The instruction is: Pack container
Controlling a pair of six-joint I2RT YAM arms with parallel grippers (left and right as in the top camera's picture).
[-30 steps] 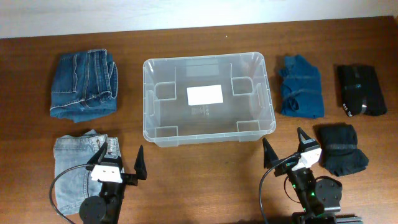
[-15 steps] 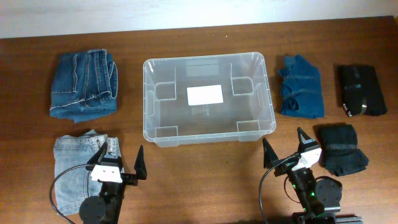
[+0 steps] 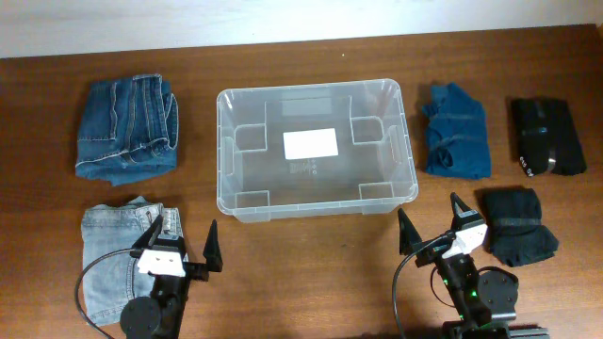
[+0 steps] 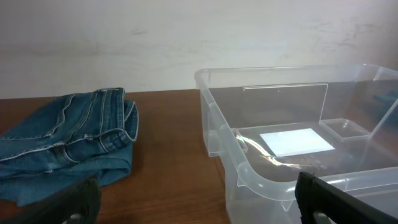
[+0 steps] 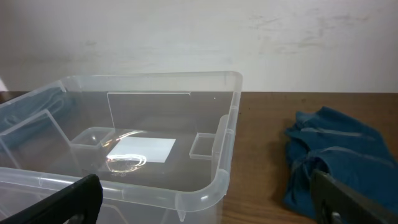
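The container (image 3: pixel 223 141) sits empty on the table (image 3: pixel 311 273), folded garments (image 3: pixel 127 127) staged either side of it, apparently for loading — left gripper (image 3: pixel 184 231) and right gripper (image 3: pixel 431 212), jaws spread wide and holding nothing, stand near its front wall.

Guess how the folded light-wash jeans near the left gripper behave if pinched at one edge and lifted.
The light-wash jeans are probably floppy: loosely folded cloth, so an edge pinch would likely peel layers open and drape. Likely heavyish for their size, being stacked denim. Unlikely to roll or slide; they lie flat on the wooden table.
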